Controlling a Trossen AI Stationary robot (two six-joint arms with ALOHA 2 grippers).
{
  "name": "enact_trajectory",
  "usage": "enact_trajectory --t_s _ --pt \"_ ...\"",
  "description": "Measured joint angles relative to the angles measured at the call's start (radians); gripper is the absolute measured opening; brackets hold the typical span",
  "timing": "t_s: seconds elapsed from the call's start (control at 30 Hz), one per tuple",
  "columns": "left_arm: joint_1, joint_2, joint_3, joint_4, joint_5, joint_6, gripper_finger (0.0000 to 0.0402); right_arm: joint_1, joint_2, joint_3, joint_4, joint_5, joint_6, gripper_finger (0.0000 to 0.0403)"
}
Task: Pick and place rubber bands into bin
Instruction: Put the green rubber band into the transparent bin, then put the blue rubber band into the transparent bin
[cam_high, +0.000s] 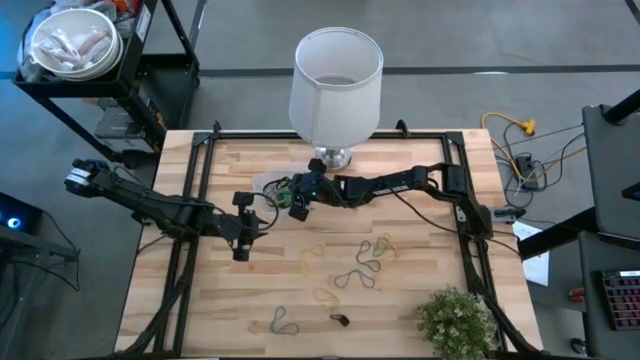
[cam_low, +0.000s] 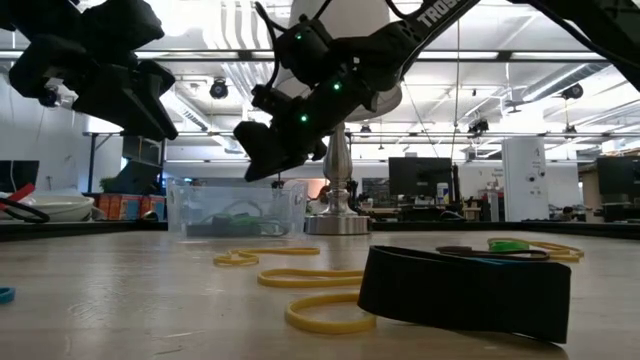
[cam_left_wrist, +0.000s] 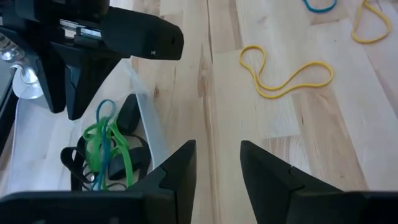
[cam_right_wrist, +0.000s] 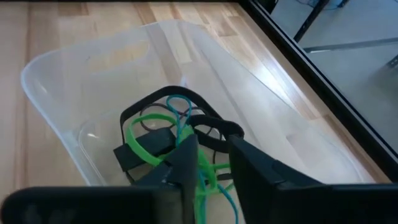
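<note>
1. The right gripper (cam_right_wrist: 208, 165) hangs over the clear plastic bin (cam_right_wrist: 56, 93), its fingers slightly parted with nothing clearly between them; a green band (cam_right_wrist: 146, 146) and dark bands (cam_right_wrist: 205, 124) lie tangled in the tub directly beneath — a release, by the look of it.

2. The left gripper (cam_left_wrist: 217, 168) hovers just beside the bin's wall, fingers spread and empty, above bare wood near a yellow rubber band (cam_left_wrist: 283, 74).

3. More rubber bands (cam_high: 365, 262) lie scattered across the near half of the table, well apart from the bin — yellow, tan and dark loops, one wide black band (cam_low: 465, 292) closest to the low camera.

4. Handling, as a judgement: the loops are light, limp and flat to the wood, so they will sag and may snag a fingertip on release. The surest hold looks to be a pinch across a single strand where it lies clear of its neighbours, fingertips pressed right down to the surface. The wide black band stands on edge and offers an easier grip.

5. The surface is a pale wooden butcher-block table (cam_high: 180, 300) framed by black rails. A white lampshade (cam_high: 337, 85) on a metal base stands at the far edge, a small green plant (cam_high: 457, 320) at a near corner.

6. Beyond lies a workshop with ceiling lights, monitors and shelving; a yellow cable (cam_high: 515, 128) trails on the floor. The far background is brightly lit.
</note>
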Motion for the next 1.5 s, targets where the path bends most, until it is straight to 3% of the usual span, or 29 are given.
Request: enact_trajectory --t_s 0.3,0.57,0.77,1.1,1.5 --pt "0.0 0.0 0.0 0.0 0.001 -0.003 0.0109 0.012 -0.005 0.0 0.002 -0.003 -0.046 0.0146" --pt "0.0 0.001 0.0 0.007 0.006 -0.005 0.0109 0.087 -0.084 -0.001 -0.075 0.0 -0.152 0.0145" --pt "0.0 0.001 0.0 0.017 0.007 -0.007 0.0109 0.162 -0.193 -0.001 -0.313 0.001 -0.162 0.0135" --pt "0.0 0.001 0.0 0.046 0.009 -0.006 0.0109 0.324 -0.306 -0.019 -0.811 -0.001 0.037 0.0125" --pt "0.0 0.001 0.0 0.053 0.009 -0.005 0.0109 0.456 -0.306 -0.129 -0.857 -0.006 0.228 0.0112"
